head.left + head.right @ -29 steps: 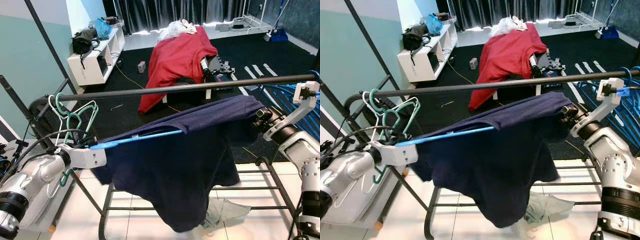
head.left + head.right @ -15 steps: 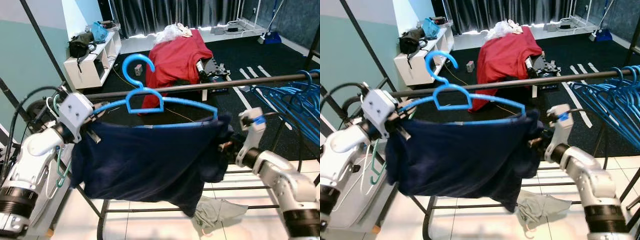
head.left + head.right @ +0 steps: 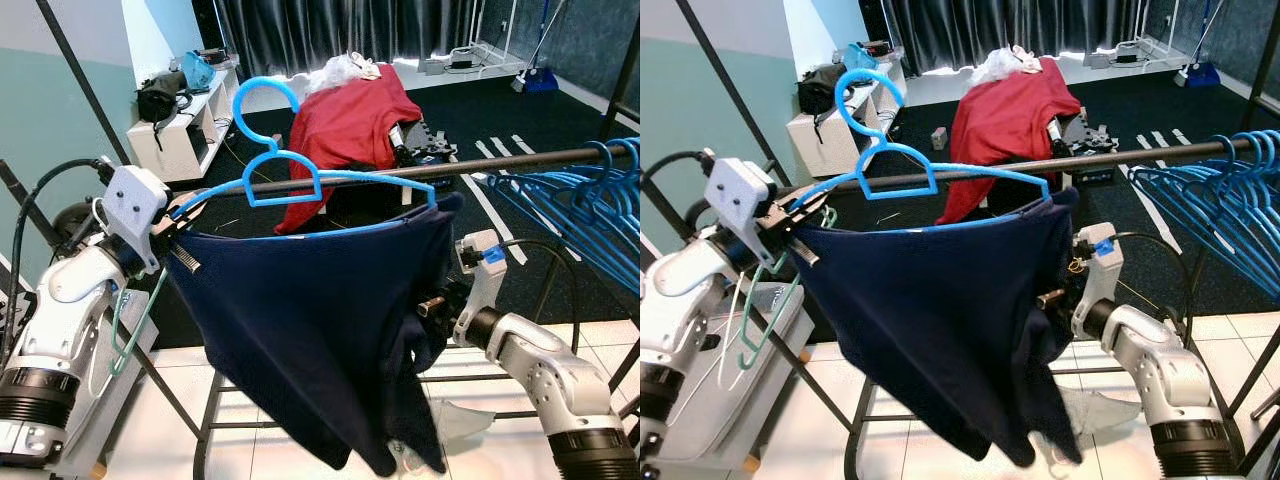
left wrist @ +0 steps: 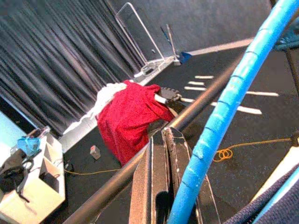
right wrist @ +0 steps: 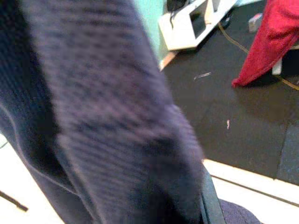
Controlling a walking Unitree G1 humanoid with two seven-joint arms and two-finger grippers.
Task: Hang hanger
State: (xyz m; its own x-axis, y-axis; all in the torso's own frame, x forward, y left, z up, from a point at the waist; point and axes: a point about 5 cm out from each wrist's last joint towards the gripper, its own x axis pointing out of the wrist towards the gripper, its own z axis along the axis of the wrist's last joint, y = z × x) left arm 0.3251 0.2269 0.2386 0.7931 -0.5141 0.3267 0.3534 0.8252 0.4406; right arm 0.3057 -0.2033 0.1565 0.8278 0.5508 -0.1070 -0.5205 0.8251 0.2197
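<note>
A blue hanger (image 3: 285,185) carries a navy shirt (image 3: 320,320) that droops low toward the floor. The hanger is upright in front of the black rail (image 3: 520,160), with its hook (image 3: 262,98) in the air above the rail. My left gripper (image 3: 178,228) is shut on the hanger's left end. In the left wrist view its black fingers (image 4: 158,182) lie beside the blue hanger arm (image 4: 219,121) and the rail (image 4: 117,184). My right gripper (image 3: 432,302) is at the shirt's right edge, half hidden by the cloth. Navy fabric (image 5: 107,116) is close before the right wrist camera.
Several blue hangers (image 3: 590,200) crowd the rail's right end. Teal and white hangers (image 3: 130,320) hang at its left end. A red cloth (image 3: 345,130) covers something on the dark floor behind. A white shelf (image 3: 180,130) stands at far left. Pale cloth (image 3: 462,420) lies under the rack.
The hanger has turned from lying flat to upright and risen to rail height. The shirt now hangs straight down. My right arm has dropped from the rail to the shirt's side.
</note>
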